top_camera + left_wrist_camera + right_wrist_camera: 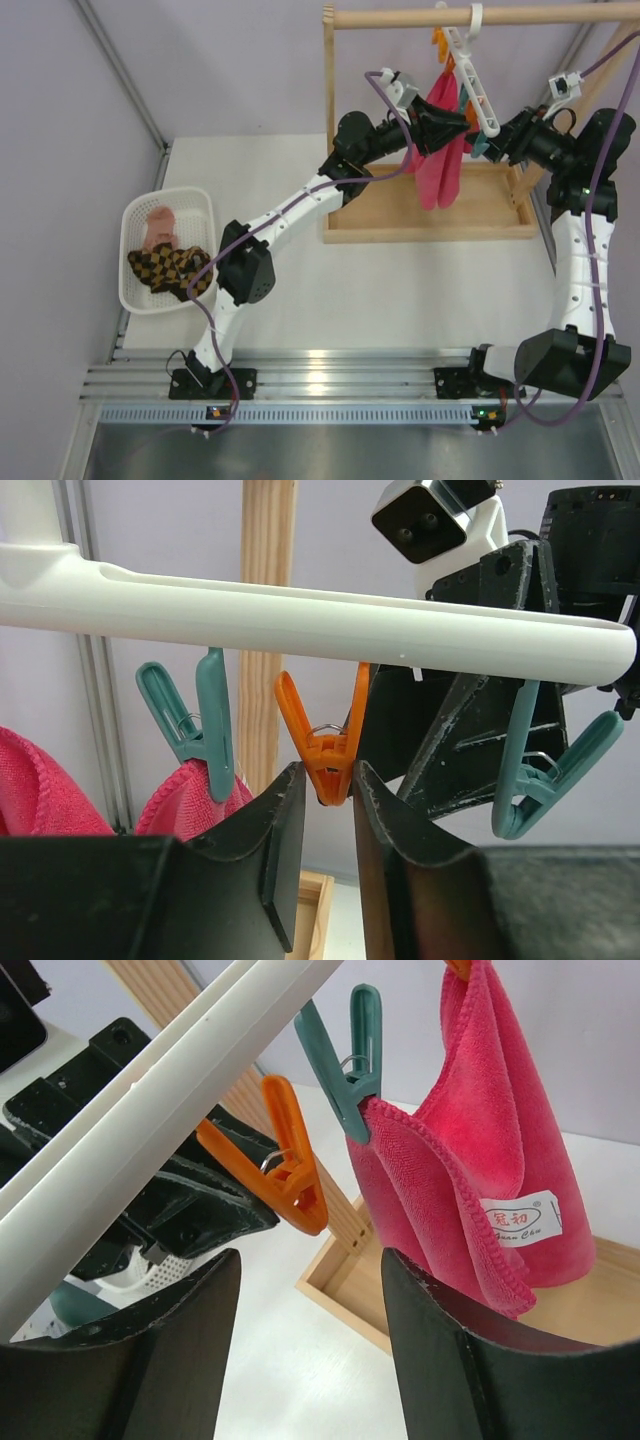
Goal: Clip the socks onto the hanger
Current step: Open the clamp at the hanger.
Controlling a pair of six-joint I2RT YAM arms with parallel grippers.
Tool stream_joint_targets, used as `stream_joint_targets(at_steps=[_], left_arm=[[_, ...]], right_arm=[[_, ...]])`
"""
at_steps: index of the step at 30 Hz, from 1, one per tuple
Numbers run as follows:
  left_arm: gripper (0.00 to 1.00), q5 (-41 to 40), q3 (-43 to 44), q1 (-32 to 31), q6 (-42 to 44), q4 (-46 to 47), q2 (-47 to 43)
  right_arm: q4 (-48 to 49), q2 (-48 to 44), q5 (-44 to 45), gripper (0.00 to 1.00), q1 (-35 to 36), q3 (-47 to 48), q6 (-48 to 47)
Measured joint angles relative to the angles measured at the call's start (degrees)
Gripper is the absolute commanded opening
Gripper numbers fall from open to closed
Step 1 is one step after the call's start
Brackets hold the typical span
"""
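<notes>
Two brown and yellow check socks (168, 268) lie in a white basket (205, 205) at the left, far from both grippers. The white hanger (470, 70) hangs by its hook from the wooden rod. Its bar (300, 620) crosses the left wrist view. My left gripper (327, 772) is nearly closed, its fingertips against the lower tip of an orange clip (325, 742). My right gripper (310, 1260) is open and empty just under the bar (150, 1090), beside that orange clip (275, 1175). In the top view the left gripper (458, 125) and right gripper (484, 147) face each other at the hanger's lower end.
A bright pink cloth (440, 155) hangs from a teal clip (345, 1070). A free teal clip (545, 770) hangs at the bar's end. A peach-pink sock (158, 226) lies in the basket. The wooden rack's tray (430, 228) and rod (500, 15) stand at the back.
</notes>
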Motion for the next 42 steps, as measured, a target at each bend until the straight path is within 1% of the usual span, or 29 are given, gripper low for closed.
stream_joint_targets(at_steps=[2, 3, 4, 5, 7, 8, 9, 10, 11, 12, 21, 24, 27, 30, 35, 36, 37, 42], left_arm=[[0.26, 0.0, 0.0, 0.0, -0.1, 0.0, 0.1], [0.26, 0.0, 0.0, 0.0, -0.2, 0.0, 0.1], [0.28, 0.0, 0.0, 0.0, -0.3, 0.0, 0.1], [0.32, 0.1, 0.0, 0.0, -0.4, 0.0, 0.1], [0.42, 0.1, 0.0, 0.0, -0.7, 0.0, 0.1], [0.54, 0.0, 0.0, 0.0, -1.0, 0.0, 0.1], [0.59, 0.0, 0.0, 0.0, -0.9, 0.1, 0.1], [0.63, 0.0, 0.0, 0.0, -1.1, 0.0, 0.1], [0.69, -0.4, 0.0, 0.0, -1.2, 0.0, 0.1], [0.7, -0.7, 0.0, 0.1, -1.2, 0.1, 0.1], [0.66, -0.6, 0.3, 0.1, -1.6, 0.3, 0.8], [0.64, -0.1, 0.3, 0.0, -2.5, 0.3, 1.3], [0.65, 0.5, 0.3, 0.0, -3.1, 0.5, 1.6], [0.64, 0.6, 0.3, 0.0, -3.5, 0.5, 1.8], [0.54, 0.7, 0.3, 0.0, -4.7, 1.6, 1.8], [0.5, 0.7, 0.4, 0.0, -5.1, 2.0, 1.8], [0.49, 0.9, 0.5, 0.0, -5.5, 2.3, 1.8], [0.42, 2.1, 0.7, 0.0, -6.9, 3.7, 1.8]], right_arm=[[0.0, 0.0, -1.1, 0.61, -0.6, 0.0, -0.7], [0.0, 0.0, -1.7, 0.62, -0.9, 0.0, -0.9], [0.0, 0.0, -2.3, 0.62, -1.3, 0.0, -1.1], [0.1, 0.0, -2.6, 0.63, -1.7, 0.0, -1.1], [0.2, 0.3, -3.3, 0.65, -2.6, 0.5, -1.2], [0.2, 0.8, -3.7, 0.67, -2.9, 1.0, -1.3], [0.4, 1.5, -4.1, 0.71, -3.1, 2.0, -1.2], [0.8, 2.2, -4.5, 0.73, -3.1, 2.8, -1.1], [1.4, 3.0, -5.4, 0.75, -3.1, 3.7, -0.5], [1.7, 3.5, -6.1, 0.77, -3.0, 4.2, 0.0], [4.4, 5.2, -8.6, 0.86, -1.2, 5.7, 2.3], [5.0, 6.0, -8.7, 0.86, -0.2, 6.5, 2.3], [5.7, 6.9, -8.5, 0.82, 0.4, 7.2, 2.6], [6.1, 7.4, -8.2, 0.82, 0.8, 7.2, 3.3], [6.8, 7.5, -8.1, 0.82, 1.2, 7.2, 3.7], [6.8, 7.5, -8.1, 0.79, 1.2, 7.2, 3.7], [6.8, 7.5, -8.1, 0.78, 1.2, 7.2, 3.7], [8.2, 7.1, -8.3, 0.79, 1.2, 7.2, 4.6]])
